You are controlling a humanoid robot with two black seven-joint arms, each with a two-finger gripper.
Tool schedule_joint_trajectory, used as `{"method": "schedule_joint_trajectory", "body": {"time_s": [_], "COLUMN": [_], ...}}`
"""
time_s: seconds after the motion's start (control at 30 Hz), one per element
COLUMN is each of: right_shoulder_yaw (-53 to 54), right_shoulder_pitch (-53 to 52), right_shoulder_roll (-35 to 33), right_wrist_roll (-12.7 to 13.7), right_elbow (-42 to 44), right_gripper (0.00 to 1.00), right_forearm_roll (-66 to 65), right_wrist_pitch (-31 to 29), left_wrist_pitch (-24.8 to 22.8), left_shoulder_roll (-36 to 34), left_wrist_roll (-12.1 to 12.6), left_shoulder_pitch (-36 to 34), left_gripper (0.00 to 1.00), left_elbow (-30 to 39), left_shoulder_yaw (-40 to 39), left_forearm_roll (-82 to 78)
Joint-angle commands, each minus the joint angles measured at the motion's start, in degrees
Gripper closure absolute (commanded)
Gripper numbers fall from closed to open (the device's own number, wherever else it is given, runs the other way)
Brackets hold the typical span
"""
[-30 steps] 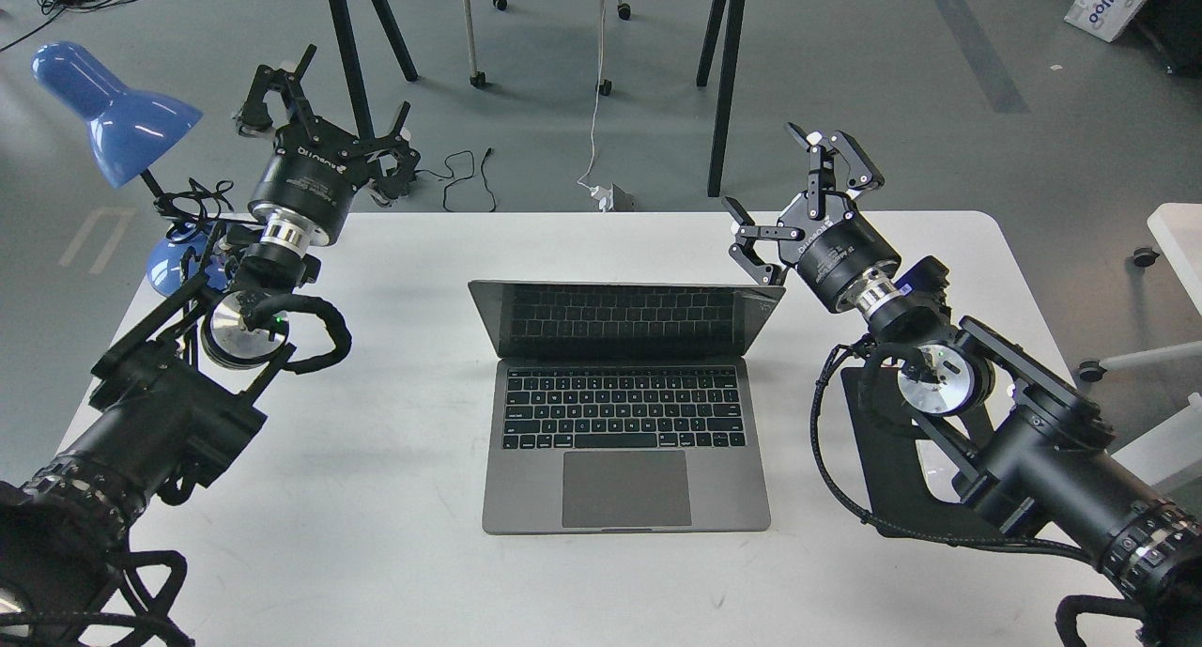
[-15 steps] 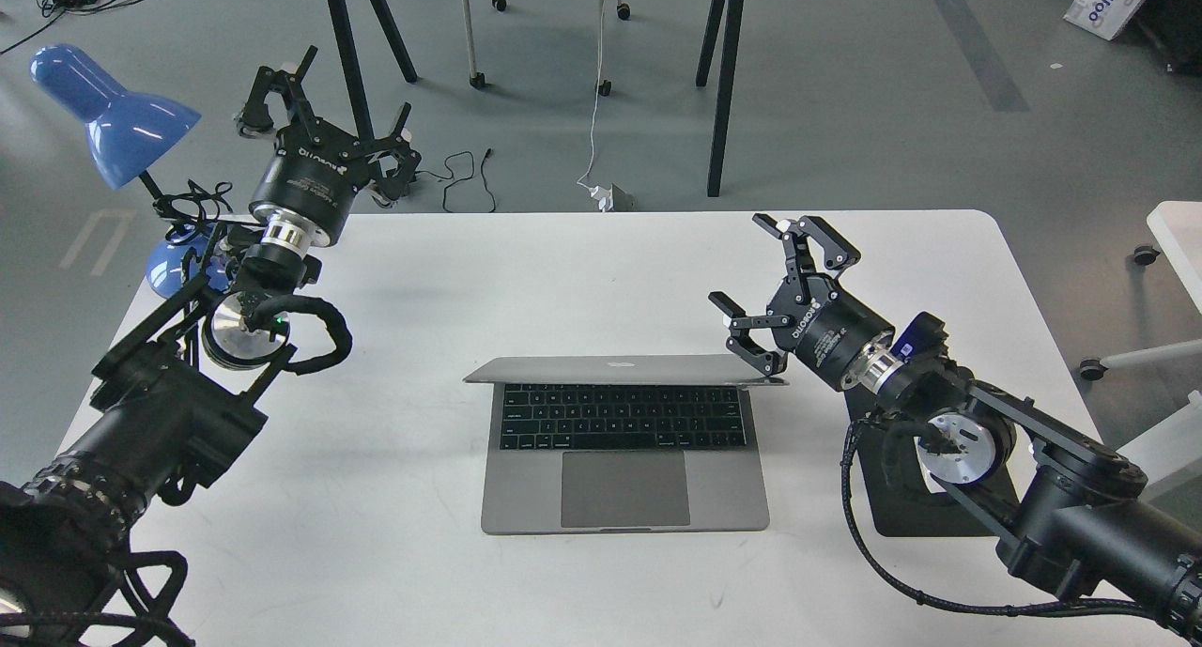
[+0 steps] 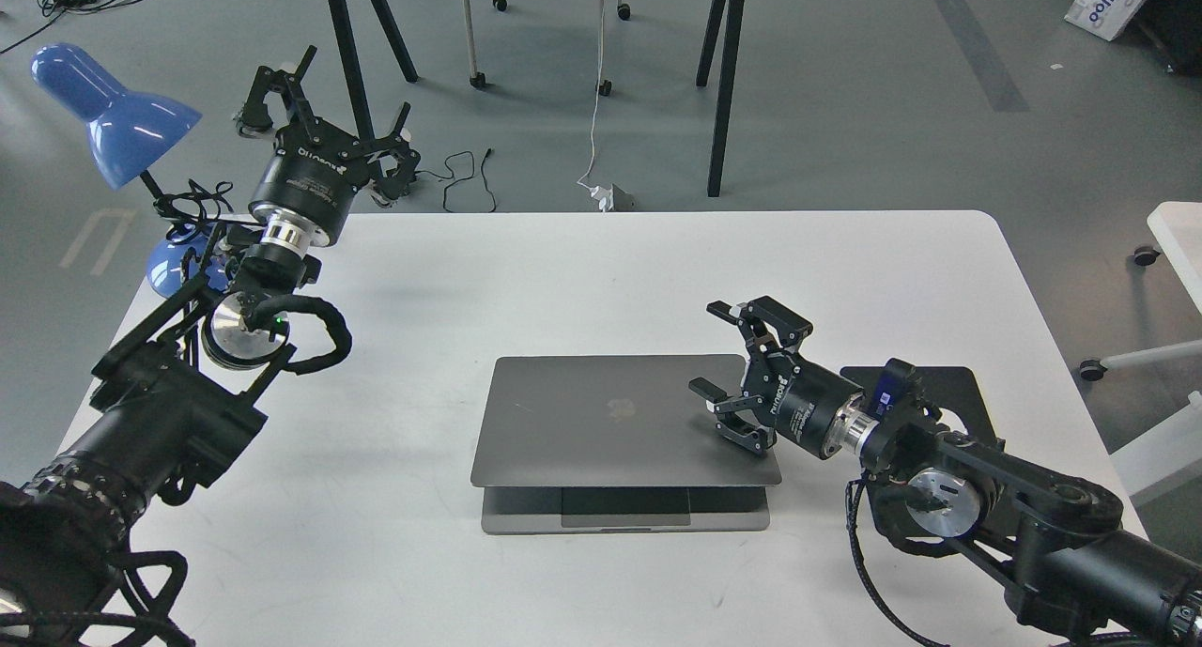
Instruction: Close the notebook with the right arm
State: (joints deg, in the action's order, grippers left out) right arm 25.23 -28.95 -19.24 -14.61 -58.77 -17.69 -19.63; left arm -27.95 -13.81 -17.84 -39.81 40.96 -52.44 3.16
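Observation:
The grey notebook [image 3: 610, 422] lies in the middle of the white table [image 3: 582, 262]. Its lid, with the apple logo, is tilted far down, nearly flat; a strip of trackpad and palm rest still shows at the front. My right gripper [image 3: 721, 348] is open, its lower finger resting on the lid's right part. The right arm comes in low from the lower right. My left gripper [image 3: 324, 112] is open and empty, held high over the table's far left corner.
A blue desk lamp [image 3: 113, 102] stands at the far left edge beside my left arm. A flat black mouse pad [image 3: 948, 389] lies right of the notebook, partly under my right arm. Table legs and cables are on the floor beyond.
The right gripper has moved down and toward me, pushing the lid from upright to nearly flat over the keyboard. The left arm has not moved.

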Motion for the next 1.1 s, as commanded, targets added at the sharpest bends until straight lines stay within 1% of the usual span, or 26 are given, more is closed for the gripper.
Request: {"method": "schedule_joint_trajectory", "body": {"time_s": [0.0, 0.17, 0.47, 0.8, 0.9, 1.07], "right_shoulder_yaw": [-1.9, -2.5, -2.6, -2.5, -0.5, 10.7], "right_shoulder_pitch": [0.4, 2.0, 2.7, 3.2, 3.1, 3.0], "right_shoulder_roll": [0.1, 0.2, 0.2, 0.2, 0.1, 0.1], "right_wrist_roll": [-0.2, -0.2, -0.2, -0.2, -0.5, -0.4], "right_elbow": [0.1, 0.1, 1.5, 1.4, 0.6, 0.2], "right_gripper": [0.0, 0.0, 0.0, 0.0, 0.0, 0.0], "right_forearm_roll": [-1.9, -6.0, -6.1, -6.0, -5.8, -5.7], "right_wrist_pitch": [0.6, 2.4, 2.4, 2.4, 2.4, 1.6], "left_wrist_pitch": [0.0, 0.0, 0.0, 0.0, 0.0, 0.0], "left_shoulder_roll": [0.0, 0.0, -0.1, 0.0, 0.0, 0.0], "left_wrist_roll": [-0.1, -0.1, -0.1, -0.1, -0.1, -0.1], "left_shoulder_pitch": [0.0, 0.0, 0.1, 0.1, 0.1, 0.1], "left_gripper": [0.0, 0.0, 0.0, 0.0, 0.0, 0.0], "left_elbow": [0.0, 0.1, 0.1, 0.1, 0.1, 0.1], "left_shoulder_yaw": [0.0, 0.0, 0.0, -0.1, -0.2, -0.2], "left_forearm_roll": [0.1, 0.1, 0.1, 0.1, 0.1, 0.1]}}
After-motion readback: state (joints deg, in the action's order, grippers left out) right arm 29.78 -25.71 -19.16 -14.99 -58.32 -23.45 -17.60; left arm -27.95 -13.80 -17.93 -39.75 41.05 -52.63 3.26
